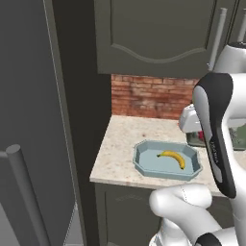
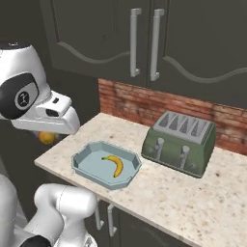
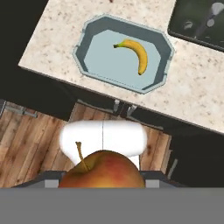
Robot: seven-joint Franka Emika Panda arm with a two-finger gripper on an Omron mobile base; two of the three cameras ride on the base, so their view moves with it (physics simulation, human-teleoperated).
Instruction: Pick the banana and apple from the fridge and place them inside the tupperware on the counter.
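Note:
The red-orange apple [image 3: 103, 170] with its brown stem sits between my gripper's [image 3: 103, 183] jaws, which are shut on it. In the right base view the apple [image 2: 47, 137] peeks out under the white hand, in the air off the counter's [image 2: 193, 193] left front corner. The light-blue tupperware [image 2: 81, 161] [image 1: 143, 162] [image 3: 83, 54] rests on the counter [image 1: 120, 139] ahead of the gripper. The yellow banana [image 3: 138, 52] [image 2: 116, 165] [image 1: 174, 157] lies inside it. The grey fridge [image 1: 29, 96] door with its long handle [image 1: 24, 192] stands at the left.
A grey-green toaster [image 2: 181, 140] [image 3: 197, 19] stands just right of the tupperware. Dark upper cabinets [image 2: 144, 38] hang over the red brick wall [image 1: 149, 96]. Below the gripper are wooden floor [image 3: 26, 144] and dark lower cabinet fronts [image 3: 192, 153].

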